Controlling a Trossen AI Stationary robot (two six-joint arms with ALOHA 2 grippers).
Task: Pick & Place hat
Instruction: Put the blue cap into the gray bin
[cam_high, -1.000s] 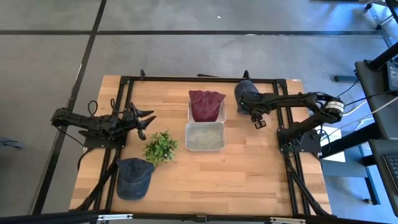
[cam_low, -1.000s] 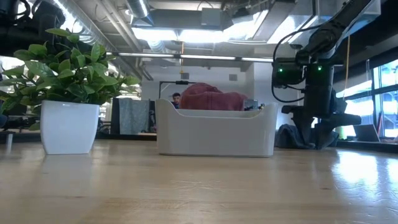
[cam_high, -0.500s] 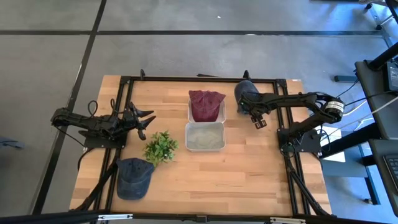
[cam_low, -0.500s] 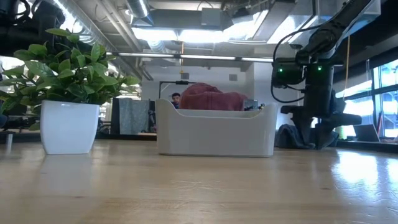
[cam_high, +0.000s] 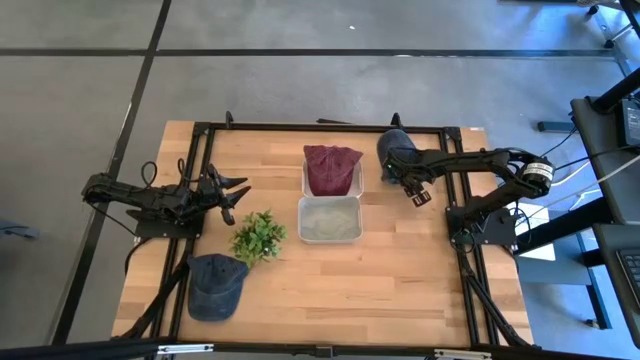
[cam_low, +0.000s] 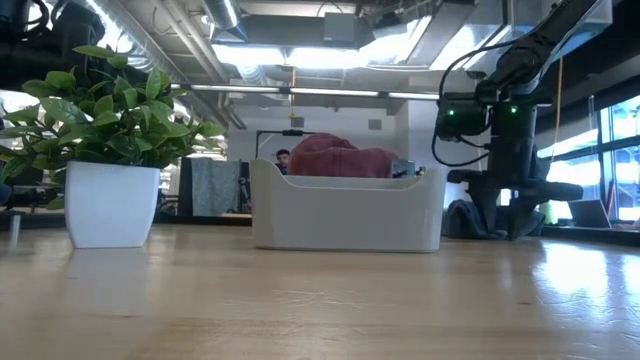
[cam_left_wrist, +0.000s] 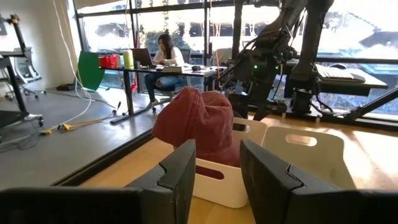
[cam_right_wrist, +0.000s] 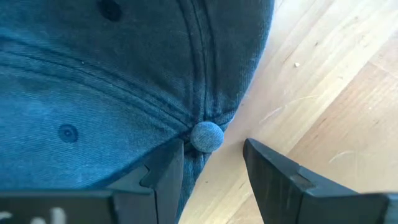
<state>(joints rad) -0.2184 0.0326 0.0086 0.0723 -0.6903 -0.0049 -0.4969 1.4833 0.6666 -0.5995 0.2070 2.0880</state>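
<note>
Right wrist view: right gripper parted, empty, poised at blue cap lying far right on desk. Soft, light denim; best pinched at crown button.

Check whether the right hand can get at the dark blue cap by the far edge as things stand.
Probably yes. The right hand is open and sits right at the dark blue cap, with the cap's top button between its fingers; nothing blocks it.
</note>
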